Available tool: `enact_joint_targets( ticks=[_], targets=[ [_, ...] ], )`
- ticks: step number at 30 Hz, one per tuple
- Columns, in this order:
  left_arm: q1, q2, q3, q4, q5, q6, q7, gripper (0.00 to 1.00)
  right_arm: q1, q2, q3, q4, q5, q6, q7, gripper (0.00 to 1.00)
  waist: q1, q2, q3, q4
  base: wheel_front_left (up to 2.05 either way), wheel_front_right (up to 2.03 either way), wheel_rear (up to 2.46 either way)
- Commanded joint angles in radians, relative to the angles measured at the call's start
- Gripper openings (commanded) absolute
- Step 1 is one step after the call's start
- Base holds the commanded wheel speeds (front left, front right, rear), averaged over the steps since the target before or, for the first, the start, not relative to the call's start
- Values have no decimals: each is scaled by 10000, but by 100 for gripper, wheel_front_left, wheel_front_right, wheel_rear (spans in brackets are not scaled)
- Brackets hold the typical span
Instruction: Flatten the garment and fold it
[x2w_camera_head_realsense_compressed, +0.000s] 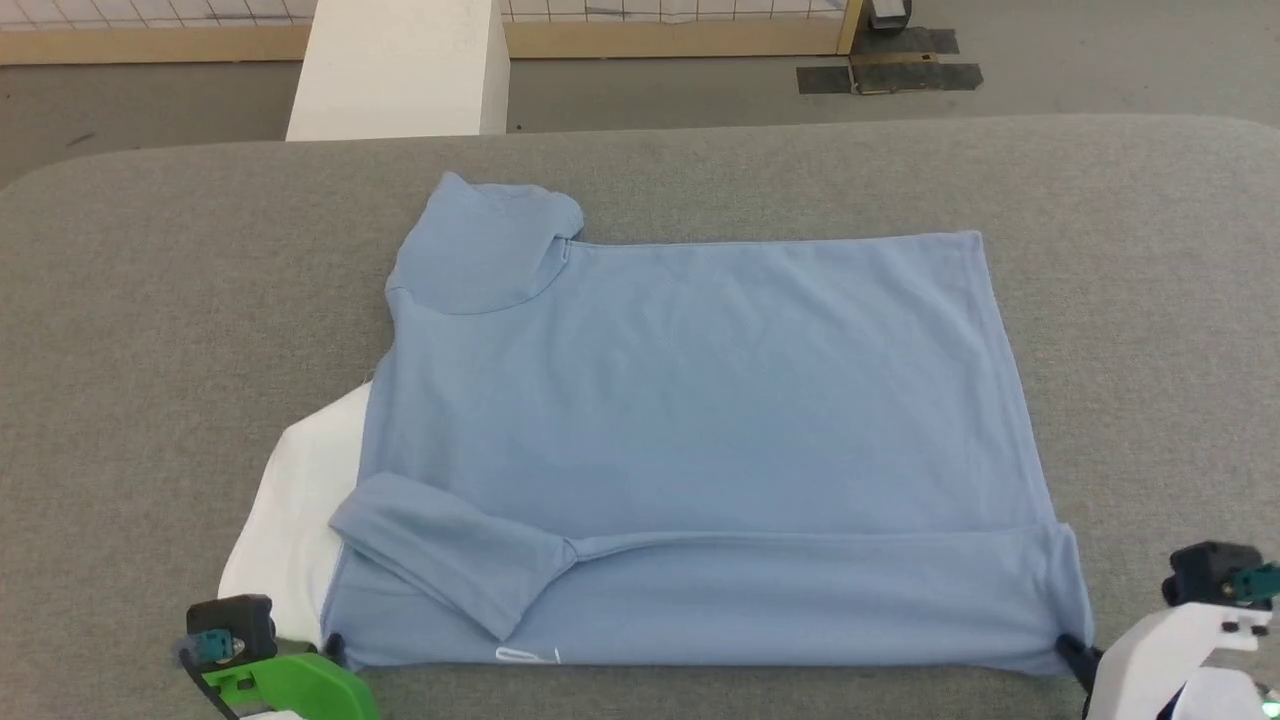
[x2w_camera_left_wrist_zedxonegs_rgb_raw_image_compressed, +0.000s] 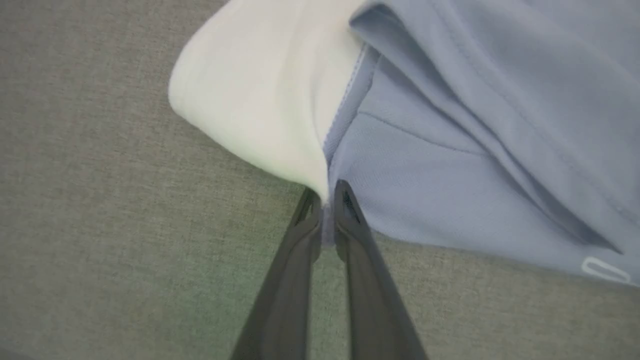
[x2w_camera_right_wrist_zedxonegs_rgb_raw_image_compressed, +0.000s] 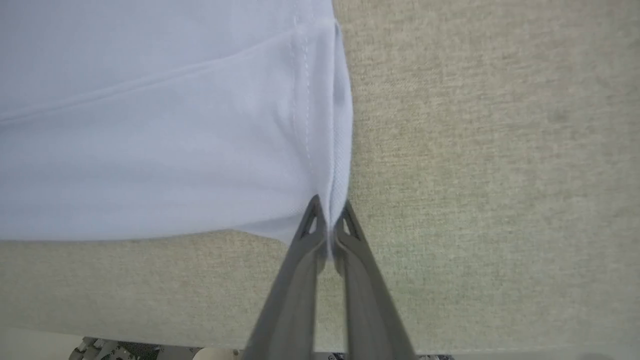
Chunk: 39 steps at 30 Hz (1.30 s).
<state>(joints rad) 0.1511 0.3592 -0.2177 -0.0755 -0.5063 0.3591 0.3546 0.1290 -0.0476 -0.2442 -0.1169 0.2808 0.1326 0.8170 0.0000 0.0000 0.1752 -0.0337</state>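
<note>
Both near garment (x2w_camera_head_realsense_compressed: 700, 400) corners pinched, L gripper (x2w_camera_left_wrist_zedxonegs_rgb_raw_image_compressed: 327, 194), R gripper (x2w_camera_right_wrist_zedxonegs_rgb_raw_image_compressed: 330, 210)

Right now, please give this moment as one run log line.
garment: flat on table, near edge doubled | left gripper: shut on near-left corner | right gripper: shut on near-right corner

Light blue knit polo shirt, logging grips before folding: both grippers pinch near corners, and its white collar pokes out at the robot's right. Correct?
No: the white collar of the light blue knit polo shirt pokes out at the robot's left, per the head view; left gripper and right gripper do pinch near corners.
</note>
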Motion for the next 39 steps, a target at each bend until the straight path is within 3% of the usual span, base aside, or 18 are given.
enact_joint_targets(
  ticks=[1, 4, 5, 6, 7, 8, 14, 21, 26, 30, 33, 39],
  targets=[
    [-1, 100, -20, 233, -8, -30, -10, 0, 0, -26, -18, 359, 57, -19, -179, 0, 0, 0, 67, -25, 0, 0, 0],
    [-165, 33, -92, 623, -58, -182, -136, 0, -164, -26, 75, 1075, 13, -19, -540, 0, 0, 0, 99, -40, 0, 0, 0],
    [-212, -40, -61, 743, -141, -235, -245, 30, -245, -26, 88, 1286, 33, -19, -762, 0, 0, 0, 88, -45, 0, 0, 0],
    [-235, -96, -35, 824, -212, -293, -350, 66, -296, -26, 128, 1418, 42, -19, -945, 17, 0, 0, 63, -49, 0, 0, 0],
    [-247, -159, 0, 919, -280, -333, -471, 100, -337, -26, 185, 1539, 116, -19, -1183, 75, 0, 0, 12, -52, 0, 0, 0],
    [-250, -201, 22, 963, -318, -351, -555, 100, -354, -26, 184, 1604, 203, -19, -1379, 100, 0, 0, -40, -50, 0, 0, 0],
    [-131, -136, 331, 357, -437, -435, -1099, 100, -319, -26, 127, 1261, 296, -19, -3219, 100, 0, 0, -332, -23, 0, 0, 0],
    [-1051, 584, 511, -534, 402, -839, -2316, 100, -709, -26, 754, 426, -346, -19, -6201, 100, 0, 0, -77, -147, 0, 0, 0],
    [-2893, 1084, 322, -62, 1006, -1573, -3077, 100, -1167, -26, 1232, 160, -783, -19, -7867, 100, 0, 0, 692, -418, 0, 0, 0],
    [-4712, 1429, 113, 691, 1328, -2144, -3093, 100, -1610, -26, 1525, 242, -942, -19, -8655, 100, 0, 0, 1469, -816, 0, 0, 0],
    [-5944, 1638, -36, 1174, 1430, -2499, -2706, 100, -1928, -26, 1666, 281, -952, -19, -9087, 100, 0, 0, 2035, -1182, 0, 0, 0],
    [-8306, 2344, -409, 2292, 1338, -3680, -1155, 100, -2614, -26, 2152, 440, -732, -19, -9703, 100, 0, 0, 3147, -2057, 0, 0, 0]
  ],
)
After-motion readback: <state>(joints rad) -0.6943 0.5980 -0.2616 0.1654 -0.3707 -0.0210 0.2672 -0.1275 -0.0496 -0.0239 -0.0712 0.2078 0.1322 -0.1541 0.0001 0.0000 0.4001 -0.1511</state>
